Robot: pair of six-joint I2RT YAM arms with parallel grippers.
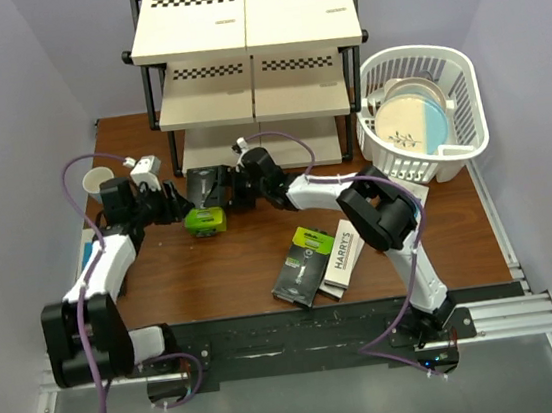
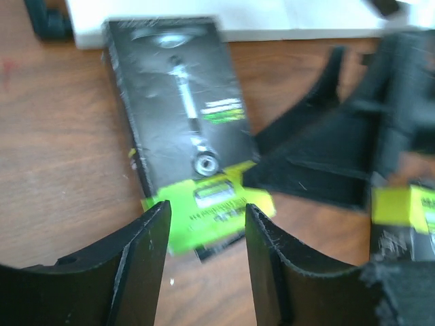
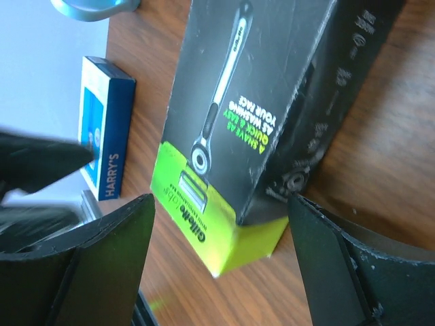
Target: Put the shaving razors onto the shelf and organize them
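A black razor box with a lime-green end point(image 1: 205, 203) lies on the brown table in front of the shelf point(image 1: 244, 29), between my two grippers. My left gripper point(image 1: 173, 205) is open, and in the left wrist view point(image 2: 207, 217) the box's green end point(image 2: 211, 207) lies just ahead of its fingertips. My right gripper point(image 1: 234, 191) is open on the box's other side; in the right wrist view point(image 3: 217, 210) the box point(image 3: 231, 115) fills the space ahead of its spread fingers. Neither gripper holds it. A second black-and-green box point(image 1: 303, 264) and a white "HARRY'S" box point(image 1: 344, 257) lie near the front. A blue-and-white box point(image 1: 89, 258) lies at the left edge.
A white plastic basket point(image 1: 414, 51) with a white-and-blue plate point(image 1: 412, 127) stands at the back right. A white cup point(image 1: 98, 180) stands at the back left. The shelf's boards carry nothing that shows. The other razor boxes are in view.
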